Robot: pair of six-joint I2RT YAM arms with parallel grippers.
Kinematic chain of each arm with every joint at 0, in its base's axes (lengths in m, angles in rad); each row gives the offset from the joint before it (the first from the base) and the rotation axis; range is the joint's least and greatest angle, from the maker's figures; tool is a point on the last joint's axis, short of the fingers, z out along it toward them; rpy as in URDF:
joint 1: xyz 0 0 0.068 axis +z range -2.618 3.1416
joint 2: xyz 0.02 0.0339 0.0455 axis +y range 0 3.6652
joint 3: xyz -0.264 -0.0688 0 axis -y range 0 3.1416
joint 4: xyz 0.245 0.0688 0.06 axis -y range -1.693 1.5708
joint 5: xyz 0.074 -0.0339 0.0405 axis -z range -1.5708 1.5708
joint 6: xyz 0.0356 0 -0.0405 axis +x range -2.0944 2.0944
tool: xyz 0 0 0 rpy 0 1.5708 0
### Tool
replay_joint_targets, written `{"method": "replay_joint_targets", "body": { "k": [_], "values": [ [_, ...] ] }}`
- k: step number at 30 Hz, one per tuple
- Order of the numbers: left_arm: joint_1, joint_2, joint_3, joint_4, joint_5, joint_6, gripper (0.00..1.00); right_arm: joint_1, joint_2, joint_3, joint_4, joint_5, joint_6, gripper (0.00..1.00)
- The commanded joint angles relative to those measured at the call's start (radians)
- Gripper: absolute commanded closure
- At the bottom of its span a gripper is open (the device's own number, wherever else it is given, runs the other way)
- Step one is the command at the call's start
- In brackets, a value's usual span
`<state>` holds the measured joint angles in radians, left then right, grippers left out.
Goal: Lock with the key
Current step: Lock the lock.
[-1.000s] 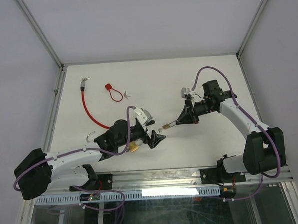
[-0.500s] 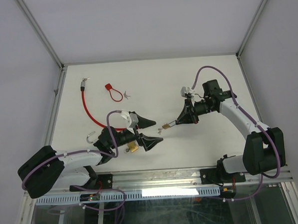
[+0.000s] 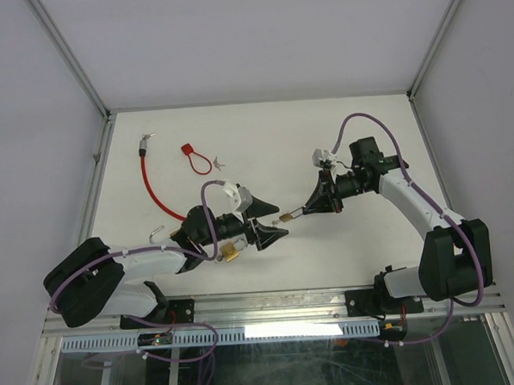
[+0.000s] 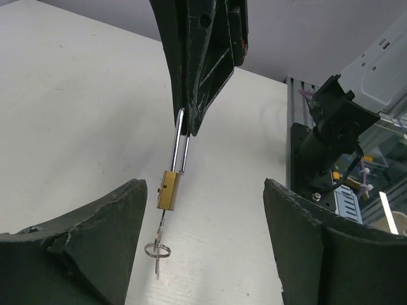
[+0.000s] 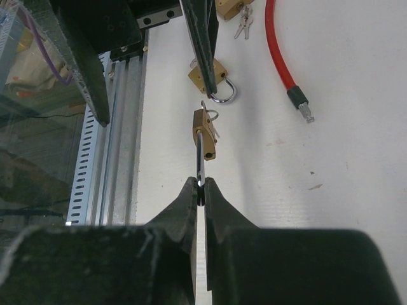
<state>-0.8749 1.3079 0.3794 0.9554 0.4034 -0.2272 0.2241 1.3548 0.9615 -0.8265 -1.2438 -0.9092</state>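
A small brass padlock (image 3: pixel 287 217) hangs in the air, held by its steel shackle in my shut right gripper (image 3: pixel 304 212). The right wrist view shows the lock body (image 5: pixel 205 130) just beyond the pinched fingertips (image 5: pixel 201 184). A key (image 4: pixel 159 244) on a small ring sticks out of the bottom of the lock (image 4: pixel 168 189). My left gripper (image 4: pixel 203 187) is open with its jaws on either side of the lock and key, close to one finger (image 4: pixel 95 235) and touching neither. In the top view the left gripper (image 3: pixel 278 220) faces the right one.
A second brass padlock (image 5: pixel 213 79) (image 3: pixel 233 252) with an open shackle lies on the table under the left arm. A red cable (image 3: pixel 154 194), a red tag loop (image 3: pixel 195 157) and a third padlock with keys (image 5: pixel 232 9) lie to the left. The table's front rail (image 3: pixel 271 304) is near.
My left gripper has swung up and right, bringing its jaws around the hanging lock and key, and they have narrowed a little. The right gripper has held the lock still.
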Motion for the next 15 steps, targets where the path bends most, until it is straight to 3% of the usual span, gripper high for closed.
{"method": "replay_joint_targets", "body": {
  "k": [1,3,15],
  "values": [
    [0.015,0.031,0.069,-0.029,0.024,0.074,0.3,-0.005,-0.033,0.048,-0.003,-0.057,-0.025,1.0],
    [0.025,0.066,0.082,-0.017,0.059,0.067,0.39,-0.004,-0.034,0.048,-0.005,-0.056,-0.029,1.0],
    [0.053,0.184,0.156,-0.04,0.18,0.042,0.63,-0.004,-0.033,0.047,-0.018,-0.052,-0.052,1.0]
  ]
}}
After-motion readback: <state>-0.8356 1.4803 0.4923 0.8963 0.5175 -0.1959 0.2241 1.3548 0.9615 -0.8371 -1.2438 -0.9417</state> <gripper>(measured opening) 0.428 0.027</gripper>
